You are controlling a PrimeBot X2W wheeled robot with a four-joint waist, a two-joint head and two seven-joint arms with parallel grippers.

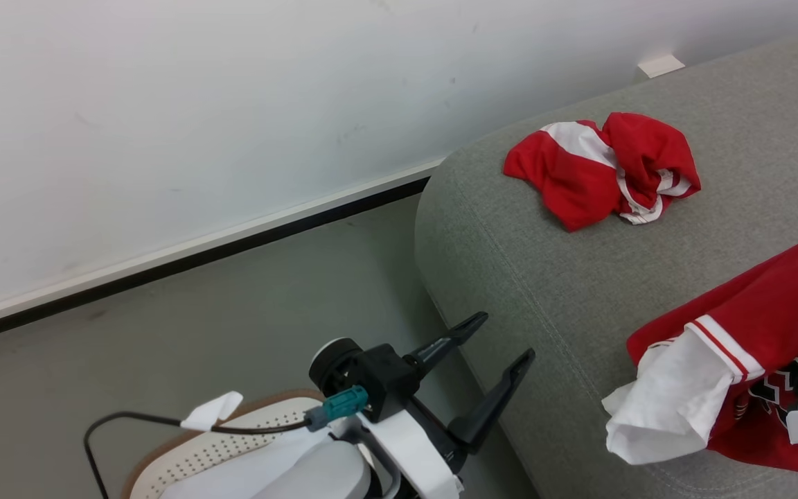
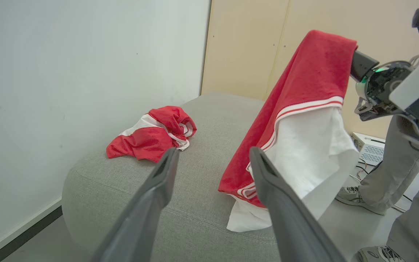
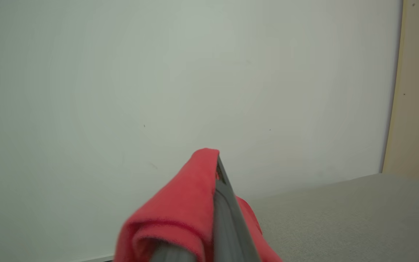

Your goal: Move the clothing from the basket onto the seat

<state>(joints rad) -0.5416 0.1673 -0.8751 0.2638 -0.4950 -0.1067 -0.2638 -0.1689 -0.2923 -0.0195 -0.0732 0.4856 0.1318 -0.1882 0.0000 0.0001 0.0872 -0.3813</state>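
- The left wrist view adds a person's legs, lower right; the head view, the basket, lower left.
- One red and white garment lies crumpled on the sofa, upper right; a second garment hangs, red above white.
- The left gripper gapes wide, empty; the right gripper is clamped on the second garment.

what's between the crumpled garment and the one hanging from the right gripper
Bare grey sofa upholstery, nothing else, lies between the crumpled garment and the hanging garment; the head view shows it.

Bright, even light; faint shadows; the clothing blurs close up.
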